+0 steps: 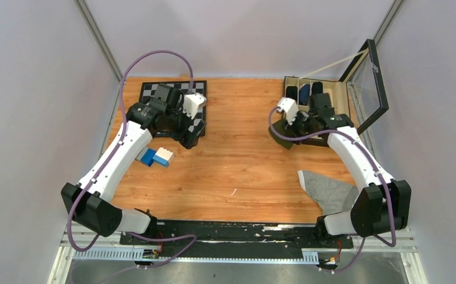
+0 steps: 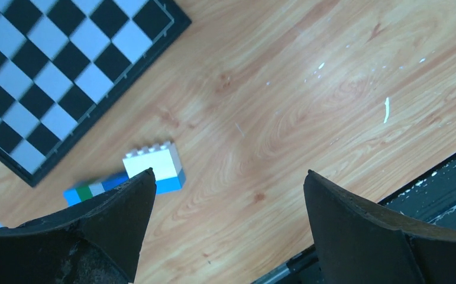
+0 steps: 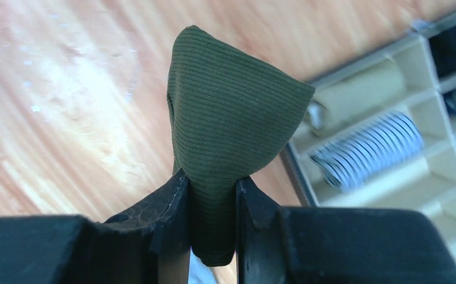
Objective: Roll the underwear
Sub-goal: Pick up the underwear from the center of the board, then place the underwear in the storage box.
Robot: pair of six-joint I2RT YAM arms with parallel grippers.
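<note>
Right gripper (image 3: 212,180) clenches on the green underwear (image 3: 231,118), the cloth bunched between its fingertips and bulging up through the frame's centre, beside the divided box (image 3: 433,97) at right. Left gripper (image 2: 228,177) gapes wide, released.

Desk: an orange-brown wooden desk (image 1: 243,160) carried everything.
Board: a black-and-white chequered board (image 1: 151,92) lay far left.
Bricks: a white-and-blue toy brick (image 1: 164,156) sat beside a blue toy brick (image 1: 147,157).
Box: a beige compartment box (image 1: 336,94) stood far right, its black-framed glass lid (image 1: 368,89) raised.
</note>
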